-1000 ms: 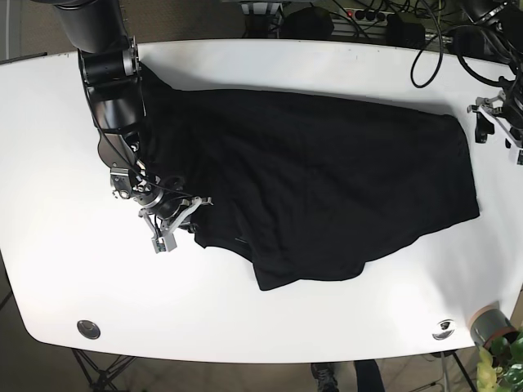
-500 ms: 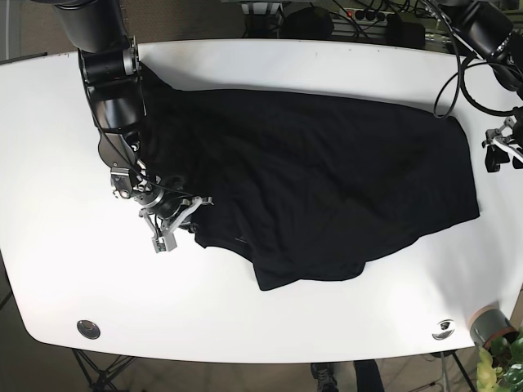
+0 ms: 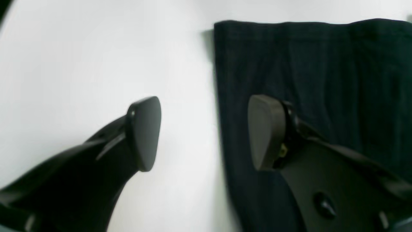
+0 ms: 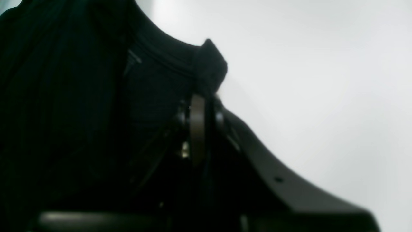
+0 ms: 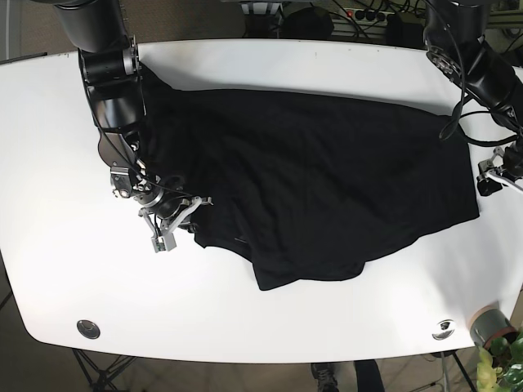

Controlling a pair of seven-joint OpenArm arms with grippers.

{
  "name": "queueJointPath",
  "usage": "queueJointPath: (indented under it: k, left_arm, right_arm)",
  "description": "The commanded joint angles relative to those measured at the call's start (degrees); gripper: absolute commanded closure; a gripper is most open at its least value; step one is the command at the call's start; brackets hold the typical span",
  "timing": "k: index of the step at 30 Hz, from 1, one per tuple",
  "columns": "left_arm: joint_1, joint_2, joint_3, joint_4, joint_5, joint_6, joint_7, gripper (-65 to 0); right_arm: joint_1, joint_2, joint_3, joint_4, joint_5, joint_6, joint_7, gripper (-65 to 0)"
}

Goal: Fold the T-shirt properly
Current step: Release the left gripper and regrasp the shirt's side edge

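Note:
The black T-shirt [image 5: 327, 180] lies spread and rumpled across the white table [image 5: 270, 327]. My right gripper [image 5: 174, 222] is at the shirt's left front edge. In the right wrist view this gripper [image 4: 199, 103] is shut on a bunched fold of the T-shirt [image 4: 64, 96]. My left gripper [image 5: 490, 173] is at the shirt's right edge. In the left wrist view it [image 3: 206, 133] is open and straddles the hem: one finger is over the T-shirt [image 3: 322, 71], the other over the bare table [image 3: 80, 64].
A potted plant [image 5: 494, 331] stands at the front right corner. Two round metal fittings [image 5: 88, 328] [image 5: 444, 328] sit in the table's front edge. Cables and power strips [image 5: 368, 20] lie behind the back edge.
My left arm has come in from the table's far right and moved down to the shirt's right edge. My right gripper has held still on the fabric.

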Motion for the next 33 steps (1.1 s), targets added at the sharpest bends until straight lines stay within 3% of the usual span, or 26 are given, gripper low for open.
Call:
queueJointPath:
  k: [1,14,33]
  left_arm:
    - [-3.1,-2.8,0.0,-5.0,-0.1,-0.1,-3.7,-39.0]
    - [-9.6,-5.8,10.9,-24.6,-0.3,-0.1,-15.6,-39.0]
    - [-6.0,-7.5,10.6,-21.9,-0.6,1.6,-15.6,-39.2]
  right_arm:
    - [0.9,0.6,0.1,0.3,-1.1,-0.75,-1.9,-2.7]
    - [0.9,0.8,0.1,0.3,-1.1,-0.75,-1.8,-2.7]
    - [-0.1,1.0,5.2,0.3,-1.5,-0.13,-2.1,-2.7]
